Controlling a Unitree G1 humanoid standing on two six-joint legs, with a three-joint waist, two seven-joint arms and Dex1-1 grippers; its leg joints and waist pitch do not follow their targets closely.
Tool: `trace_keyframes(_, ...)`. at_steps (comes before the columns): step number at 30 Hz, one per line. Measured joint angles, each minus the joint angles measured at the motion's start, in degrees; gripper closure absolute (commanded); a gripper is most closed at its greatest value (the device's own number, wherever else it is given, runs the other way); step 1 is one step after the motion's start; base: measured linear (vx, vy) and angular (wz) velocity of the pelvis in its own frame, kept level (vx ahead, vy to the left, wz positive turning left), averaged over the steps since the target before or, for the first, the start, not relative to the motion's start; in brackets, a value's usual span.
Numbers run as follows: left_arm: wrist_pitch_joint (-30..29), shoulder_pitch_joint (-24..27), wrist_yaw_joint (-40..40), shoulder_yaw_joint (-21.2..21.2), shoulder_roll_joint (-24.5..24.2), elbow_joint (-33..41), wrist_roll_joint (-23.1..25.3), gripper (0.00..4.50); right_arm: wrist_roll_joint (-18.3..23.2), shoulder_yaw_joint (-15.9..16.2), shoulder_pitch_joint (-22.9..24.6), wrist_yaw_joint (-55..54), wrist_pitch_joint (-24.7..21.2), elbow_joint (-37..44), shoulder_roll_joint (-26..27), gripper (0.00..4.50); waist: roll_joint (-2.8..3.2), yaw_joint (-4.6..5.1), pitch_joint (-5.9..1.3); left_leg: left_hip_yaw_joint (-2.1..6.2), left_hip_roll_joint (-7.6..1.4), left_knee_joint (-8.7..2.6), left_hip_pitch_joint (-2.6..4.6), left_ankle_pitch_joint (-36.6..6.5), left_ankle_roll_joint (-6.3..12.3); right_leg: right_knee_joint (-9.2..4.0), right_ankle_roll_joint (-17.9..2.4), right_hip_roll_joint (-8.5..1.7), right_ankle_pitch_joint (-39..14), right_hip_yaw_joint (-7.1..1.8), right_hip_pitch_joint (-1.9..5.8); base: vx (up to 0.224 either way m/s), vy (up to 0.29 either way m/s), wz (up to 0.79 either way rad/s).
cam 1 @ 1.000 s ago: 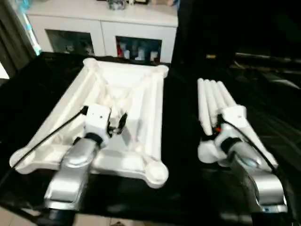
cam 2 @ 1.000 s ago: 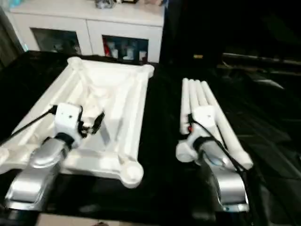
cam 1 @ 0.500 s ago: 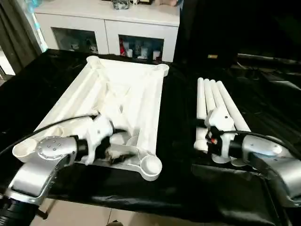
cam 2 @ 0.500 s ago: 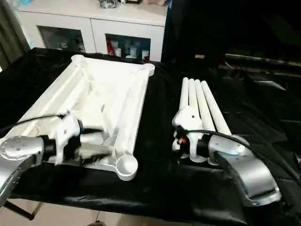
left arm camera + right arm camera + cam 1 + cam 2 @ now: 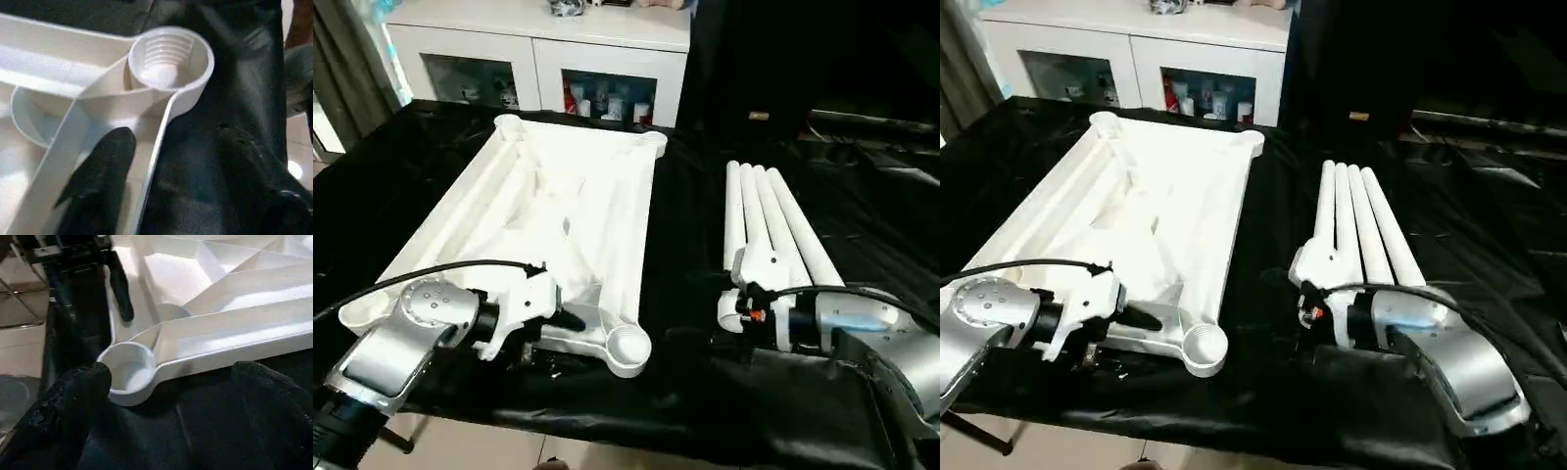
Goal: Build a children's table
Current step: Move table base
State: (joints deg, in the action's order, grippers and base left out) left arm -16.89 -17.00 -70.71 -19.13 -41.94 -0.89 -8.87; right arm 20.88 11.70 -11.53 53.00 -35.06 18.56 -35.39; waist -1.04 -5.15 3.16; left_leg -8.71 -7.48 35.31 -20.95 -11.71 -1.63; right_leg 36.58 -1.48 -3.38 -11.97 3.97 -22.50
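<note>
pulled both arms back low: left gripper point(image 5: 570, 319) open by the tabletop point(image 5: 568, 196)'s near-right corner socket point(image 5: 628, 345), right gripper point(image 5: 171, 396) open too, legs point(image 5: 773, 220) untouched along the work table point(image 5: 695, 392)'s right edge, so nothing's screwed in yet

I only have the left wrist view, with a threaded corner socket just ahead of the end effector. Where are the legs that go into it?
Observer: The four white tube legs lie side by side on the black cloth, to the right of the tabletop.
Operator: Is the right end effector holding one?
Observer: No. The right end effector is open and empty, by the near ends of the legs, and it faces the same corner socket you see.
Operator: Any legs fitted at the far end?
Observer: None. The far left socket and the far right socket both stand empty.
</note>
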Motion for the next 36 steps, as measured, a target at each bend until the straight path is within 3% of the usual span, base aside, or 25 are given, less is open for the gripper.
trace_keyframes(7,0.71,-0.92,1.04,-0.38,-0.09,-2.46,2.71,2.41,-0.05,0.12,0.42,-1.07,-0.40,0.48,0.25,0.00,0.08,-0.01,0.05,-0.03,-0.03,0.00,0.00,0.01,0.00,-0.04,0.12,0.00,-0.07,0.00,0.02,0.000,0.000,0.00)
trace_keyframes(23,0.67,0.66,2.80,0.38,-0.26,-2.06,3.28,3.62,-0.90,0.75,0.27,-1.87,-0.23,-0.82,0.92,0.00,0.07,0.03,0.05,-0.05,-0.04,0.00,-0.01,0.00,0.00,-0.05,0.03,0.00,-0.02,0.01,0.01,0.000,0.000,0.00)
trace_keyframes(31,1.55,1.16,5.10,-0.91,0.15,0.18,6.47,4.10,-1.50,0.85,0.27,-2.10,0.70,-0.82,0.96,0.00,0.07,0.28,0.05,-0.14,-0.07,-0.15,0.00,0.00,0.00,-0.10,-0.14,0.00,0.08,0.01,0.02,0.000,0.000,0.00)
trace_keyframes(36,6.01,2.36,10.43,-0.93,1.75,0.11,9.90,4.38,-1.51,1.24,0.40,-2.59,0.71,-0.80,1.54,0.00,0.08,0.33,0.05,-0.22,-0.13,-0.20,0.04,0.01,-0.01,-0.11,0.11,0.01,-0.06,0.01,0.11,0.000,0.000,0.00)
